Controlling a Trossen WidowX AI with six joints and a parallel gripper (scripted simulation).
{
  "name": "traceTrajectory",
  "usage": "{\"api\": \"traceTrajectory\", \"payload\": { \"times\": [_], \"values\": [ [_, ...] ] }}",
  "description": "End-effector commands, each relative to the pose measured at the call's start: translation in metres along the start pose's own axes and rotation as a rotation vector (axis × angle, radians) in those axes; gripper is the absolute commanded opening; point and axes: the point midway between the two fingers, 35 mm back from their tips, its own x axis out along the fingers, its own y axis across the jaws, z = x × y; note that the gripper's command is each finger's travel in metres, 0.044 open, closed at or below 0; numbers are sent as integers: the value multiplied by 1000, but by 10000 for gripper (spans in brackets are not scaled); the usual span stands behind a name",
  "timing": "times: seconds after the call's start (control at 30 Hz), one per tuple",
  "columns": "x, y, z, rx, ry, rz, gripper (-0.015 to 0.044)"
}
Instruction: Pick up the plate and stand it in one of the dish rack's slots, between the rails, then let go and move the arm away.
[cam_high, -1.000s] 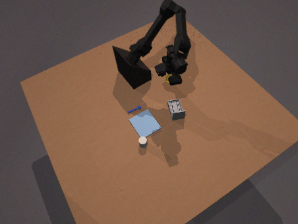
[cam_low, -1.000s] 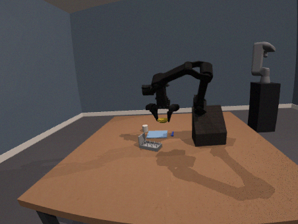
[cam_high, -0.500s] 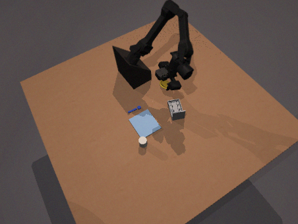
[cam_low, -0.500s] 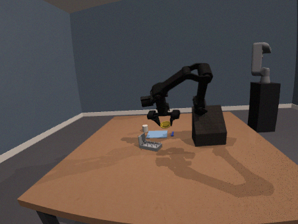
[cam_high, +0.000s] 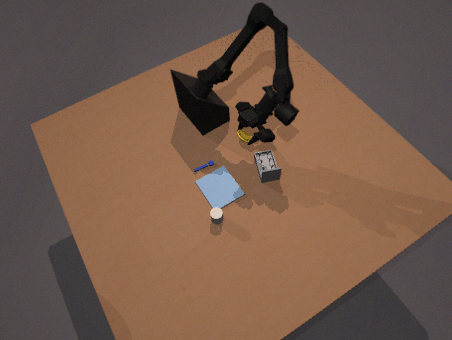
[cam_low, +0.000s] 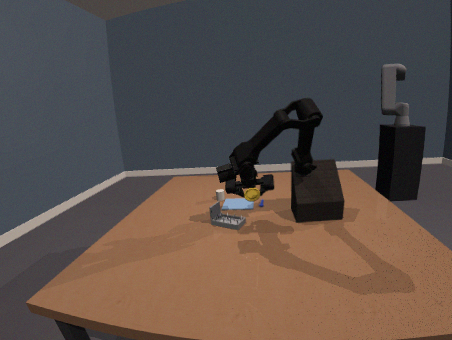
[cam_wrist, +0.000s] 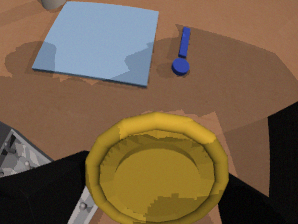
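Note:
The yellow plate (cam_high: 244, 135) (cam_low: 252, 194) (cam_wrist: 157, 175) is held in the air by its opposite edges, between the two fingers of my gripper (cam_high: 245, 135) (cam_low: 252, 193) (cam_wrist: 157, 172). The gripper is shut on it. In the exterior view the plate's round face shows, so it is tilted steeply. The grey dish rack (cam_high: 271, 175) (cam_low: 215, 211) (cam_wrist: 6, 135) stands on the table, below and to the right of the plate in the top view, and holds no plate. In the wrist view, the finger and plate hide part of the rack.
A light blue square mat (cam_high: 219, 187) (cam_low: 238, 204) (cam_wrist: 100, 42) lies beside the rack. A blue spoon-like object (cam_high: 202, 167) (cam_low: 261, 203) (cam_wrist: 184, 44) lies beside the mat. A white cylinder (cam_high: 216, 214) (cam_low: 220, 195) (cam_wrist: 53, 3) stands past the mat's far corner.

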Motion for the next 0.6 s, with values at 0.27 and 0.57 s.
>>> {"api": "traceTrajectory", "payload": {
  "times": [0.27, 0.57],
  "values": [
    [25, 2, -2, -128, -240, 92, 0],
    [35, 6, -8, -225, -394, 202, 0]
  ]
}}
